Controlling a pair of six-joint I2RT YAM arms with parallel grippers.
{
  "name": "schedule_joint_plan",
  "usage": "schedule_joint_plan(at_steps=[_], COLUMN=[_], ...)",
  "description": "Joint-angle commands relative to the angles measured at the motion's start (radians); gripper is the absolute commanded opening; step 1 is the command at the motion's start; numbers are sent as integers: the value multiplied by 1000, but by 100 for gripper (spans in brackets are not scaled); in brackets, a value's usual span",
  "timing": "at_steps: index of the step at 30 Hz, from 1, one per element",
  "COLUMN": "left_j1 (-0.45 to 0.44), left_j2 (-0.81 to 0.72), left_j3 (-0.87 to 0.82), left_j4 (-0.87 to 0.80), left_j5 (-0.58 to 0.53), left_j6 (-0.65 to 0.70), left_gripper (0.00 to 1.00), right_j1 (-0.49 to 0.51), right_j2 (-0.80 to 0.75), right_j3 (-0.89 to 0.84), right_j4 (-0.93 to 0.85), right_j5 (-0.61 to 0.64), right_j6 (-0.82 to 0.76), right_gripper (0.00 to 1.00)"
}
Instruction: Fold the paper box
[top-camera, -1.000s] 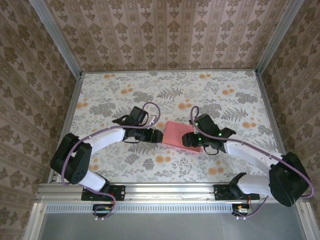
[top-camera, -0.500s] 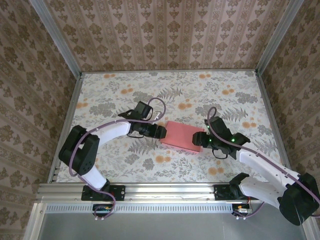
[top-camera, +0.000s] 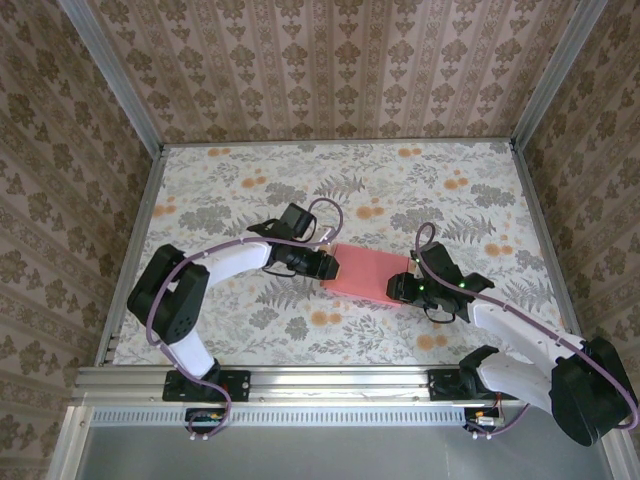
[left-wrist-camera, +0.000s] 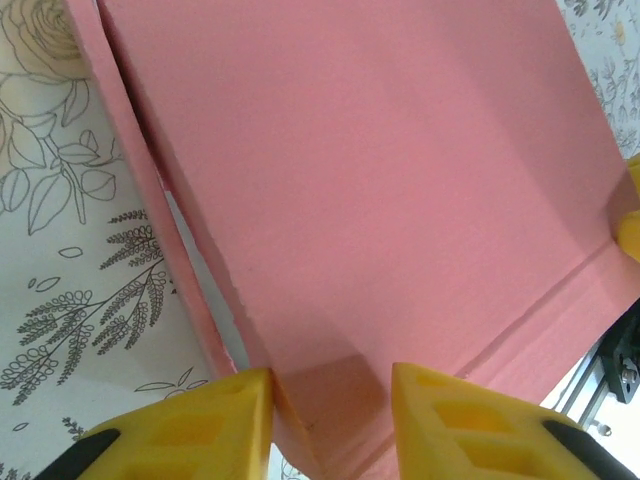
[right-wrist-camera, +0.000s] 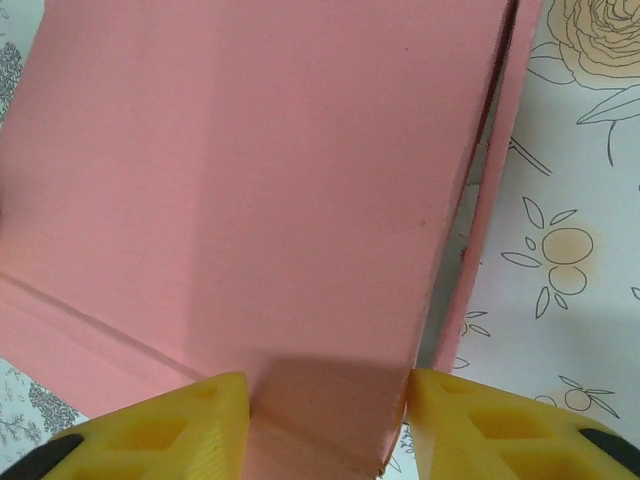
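The paper box (top-camera: 362, 272) lies flat on the table's middle, a closed pink rectangle turned slightly askew. My left gripper (top-camera: 326, 264) is at its left end and my right gripper (top-camera: 400, 288) at its right near end. In the left wrist view the yellow fingers (left-wrist-camera: 210, 425) straddle a corner of the pink box (left-wrist-camera: 380, 180), the left one pressed against its side edge; my left gripper (left-wrist-camera: 330, 400) is closing on it. In the right wrist view the box (right-wrist-camera: 250, 180) fills the gap between both fingers (right-wrist-camera: 470, 425), and my right gripper (right-wrist-camera: 328, 392) is closing across that end.
The floral tablecloth (top-camera: 240, 180) spreads open behind and to both sides of the box. Metal frame posts (top-camera: 140, 200) and patterned walls bound the table. An aluminium rail (top-camera: 340, 380) with the arm bases runs along the near edge.
My left gripper slid right to the box's left end and its jaws narrowed. My right gripper drew back off the box top to its right end. The box turned slightly.
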Motion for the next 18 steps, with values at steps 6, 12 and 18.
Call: schedule_joint_plan(at_steps=[6,12,18], left_j1=[-10,-10,-16], left_j2=[23,46,76], left_j3=[15,19,21], left_j4=[-8,-51,-72], left_j5=[59,17,12], left_j6=[-37,-19,-13], left_gripper=[29,29,29], right_j1=[-11,-12,-12], right_j2=[5,24,34], right_j3=[-20,-18,-3], right_j4=[45,-14,-70], right_j5=[-27,35,70], right_j6=[8,-21,-44], right_gripper=[41,41,39])
